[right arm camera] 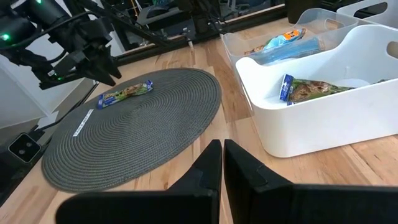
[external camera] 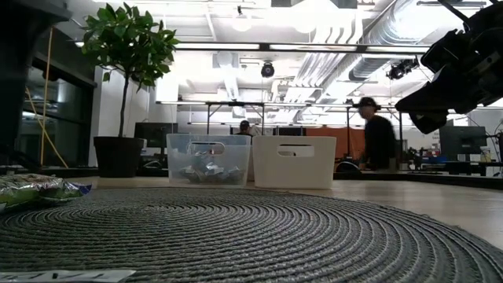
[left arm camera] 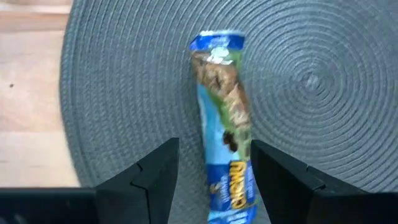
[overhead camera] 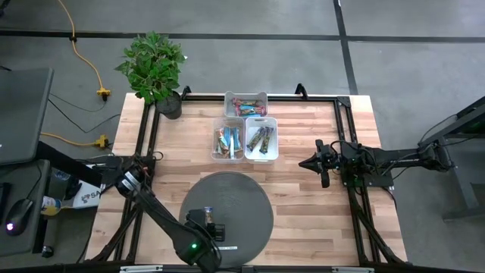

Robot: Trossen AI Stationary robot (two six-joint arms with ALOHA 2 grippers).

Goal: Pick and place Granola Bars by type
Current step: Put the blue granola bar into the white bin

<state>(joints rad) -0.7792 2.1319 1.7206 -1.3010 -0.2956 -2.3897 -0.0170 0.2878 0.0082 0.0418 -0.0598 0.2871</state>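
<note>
One granola bar (left arm camera: pixel 219 93) in a blue-and-green wrapper lies flat on the round grey mat (overhead camera: pixel 242 193); the right wrist view shows this bar (right arm camera: pixel 124 93) near the mat's far-left part, and the low view shows it (external camera: pixel 39 189) at the left. My left gripper (left arm camera: pixel 214 155) is open above it, one finger on either side of the bar's near end, and touches nothing. My right gripper (right arm camera: pixel 221 163) is shut and hovers over the table's right side (overhead camera: pixel 314 161). Other bars lie sorted in three bins.
Three bins stand at the far middle: a clear one (overhead camera: pixel 246 104) with red/pink bars, a clear one (overhead camera: pixel 227 141) with blue and orange bars, and a white one (overhead camera: pixel 262 139) with green bars. A thin white label strip (right arm camera: pixel 83 122) lies on the mat. A potted plant (overhead camera: pixel 154 68) stands at the far left.
</note>
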